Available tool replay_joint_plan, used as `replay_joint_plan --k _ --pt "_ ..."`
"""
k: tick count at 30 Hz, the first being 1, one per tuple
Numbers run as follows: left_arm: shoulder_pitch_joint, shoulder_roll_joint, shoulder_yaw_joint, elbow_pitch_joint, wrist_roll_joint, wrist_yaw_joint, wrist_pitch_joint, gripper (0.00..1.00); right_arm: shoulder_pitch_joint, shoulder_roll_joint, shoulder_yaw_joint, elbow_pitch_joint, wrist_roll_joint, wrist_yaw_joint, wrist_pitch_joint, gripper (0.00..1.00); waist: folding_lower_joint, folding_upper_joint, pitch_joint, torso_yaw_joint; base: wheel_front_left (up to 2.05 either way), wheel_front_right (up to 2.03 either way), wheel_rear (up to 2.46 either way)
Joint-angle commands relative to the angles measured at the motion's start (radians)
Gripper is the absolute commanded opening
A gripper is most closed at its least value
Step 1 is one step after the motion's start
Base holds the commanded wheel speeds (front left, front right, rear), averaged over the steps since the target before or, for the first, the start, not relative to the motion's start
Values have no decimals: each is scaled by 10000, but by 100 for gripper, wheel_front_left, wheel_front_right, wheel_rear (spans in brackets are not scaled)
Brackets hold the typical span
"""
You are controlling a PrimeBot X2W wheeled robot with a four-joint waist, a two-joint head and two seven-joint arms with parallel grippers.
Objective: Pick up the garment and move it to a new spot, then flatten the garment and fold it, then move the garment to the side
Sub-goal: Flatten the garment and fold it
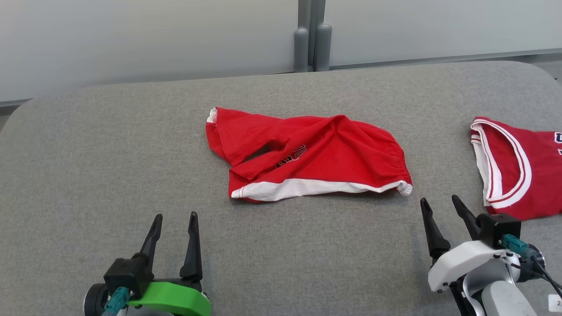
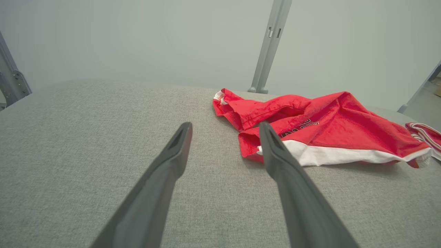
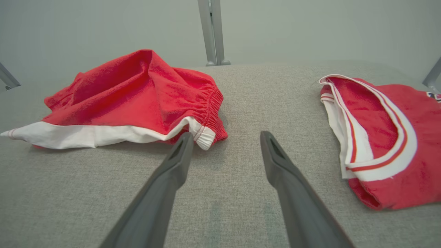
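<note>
Two tools, the left gripper (image 1: 175, 218) and the right gripper (image 1: 439, 202), are held wide open and empty, short of the red shorts (image 1: 316, 153). The shorts are spread crumpled on the grey padded table (image 1: 88, 153), long axis crosswise, with the elastic waistband (image 1: 400, 169) at the right end. The right gripper is judged nearer, just beside that end. A folded red jersey (image 1: 513, 166) is seen beyond it.

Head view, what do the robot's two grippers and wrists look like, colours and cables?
Left gripper: two long, black, tapered fingers on a black block, bright green wrist shell, teal plug. Right gripper: the same fingers, white wrist shell, black block with a teal plug and black cable.
</note>
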Motion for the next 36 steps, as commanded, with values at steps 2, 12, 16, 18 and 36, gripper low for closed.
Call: replay_joint_plan --k 2,12,16,18,36 --pt "-215 92 -5 33 86 5 -10 100 -383 -175 -31 608 336 -3 -4 100 0 100 150 139 0 0 0" --pt "-415 128 -7 56 78 39 8 100 -1546 -641 875 2369 1463 -1 -210 100 0 100 477 468 0 0 0" --pt "-450 129 -21 54 79 46 -1 100 -1929 -838 1324 2864 1856 -3 -328 100 0 100 552 564 0 0 0" --pt "-461 130 -21 50 79 65 -6 100 -2088 -942 1526 3075 2001 -3 -399 100 0 100 579 598 0 0 0" --pt "-521 162 -59 56 5 81 -9 100 -2920 -1433 2653 3746 2838 -3 -1066 0 0 100 660 529 0 0 0"
